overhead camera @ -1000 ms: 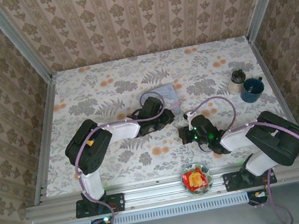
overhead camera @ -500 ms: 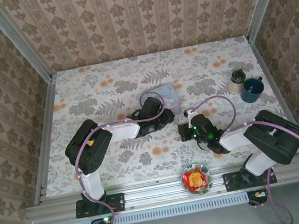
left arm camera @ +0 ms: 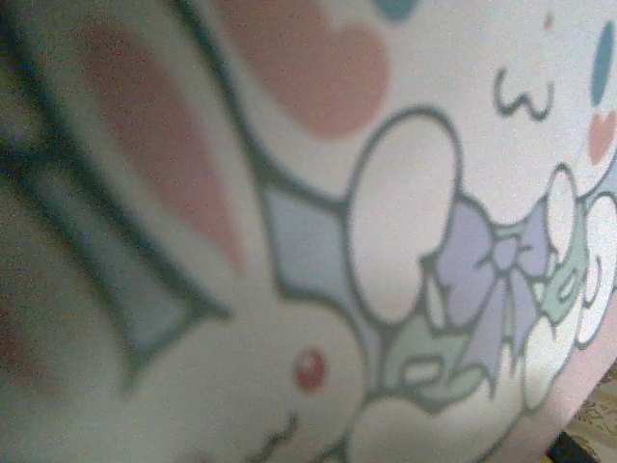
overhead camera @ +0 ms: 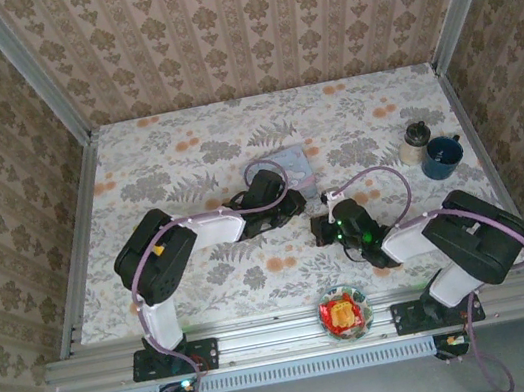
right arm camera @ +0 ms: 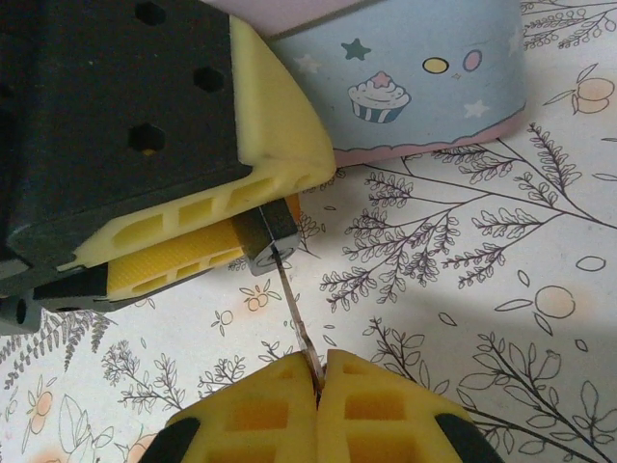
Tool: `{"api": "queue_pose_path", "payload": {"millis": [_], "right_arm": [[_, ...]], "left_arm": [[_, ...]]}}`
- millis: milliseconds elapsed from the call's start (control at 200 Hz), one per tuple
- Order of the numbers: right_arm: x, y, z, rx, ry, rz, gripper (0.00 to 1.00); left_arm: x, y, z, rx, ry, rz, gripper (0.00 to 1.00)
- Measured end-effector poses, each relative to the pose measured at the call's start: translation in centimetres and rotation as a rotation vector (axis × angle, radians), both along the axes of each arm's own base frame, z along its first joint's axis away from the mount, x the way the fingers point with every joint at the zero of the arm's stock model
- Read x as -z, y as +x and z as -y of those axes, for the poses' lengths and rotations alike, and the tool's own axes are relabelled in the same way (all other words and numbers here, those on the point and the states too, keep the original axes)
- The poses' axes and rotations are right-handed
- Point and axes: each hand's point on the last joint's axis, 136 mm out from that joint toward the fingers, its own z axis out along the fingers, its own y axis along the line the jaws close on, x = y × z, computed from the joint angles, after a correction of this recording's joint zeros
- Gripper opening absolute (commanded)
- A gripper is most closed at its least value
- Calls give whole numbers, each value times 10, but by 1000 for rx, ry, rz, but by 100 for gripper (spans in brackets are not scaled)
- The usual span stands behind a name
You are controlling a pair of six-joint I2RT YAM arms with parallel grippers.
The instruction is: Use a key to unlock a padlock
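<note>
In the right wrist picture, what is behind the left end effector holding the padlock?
The light blue tin with a cupcake print stands behind the left end effector, which grips the padlock. The end effector covers the tin's left part, so that side cannot be seen.

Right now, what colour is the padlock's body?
Dark, blackish grey. The padlock shows best in the right wrist view, at the tip of the key.
</note>
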Motion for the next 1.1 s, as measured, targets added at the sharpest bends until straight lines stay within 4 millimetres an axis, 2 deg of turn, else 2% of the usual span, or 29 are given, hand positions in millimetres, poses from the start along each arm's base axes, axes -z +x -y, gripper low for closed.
{"api": "queue_pose_path", "payload": {"millis": [575, 1100], "right_arm": [[1, 3, -1, 2, 14, -4, 0], [0, 1, -5, 13, 152, -112, 0]], "left_arm": [[0, 0, 0, -3, -3, 0, 0], [-1, -1, 2, -9, -7, -4, 0]]}}
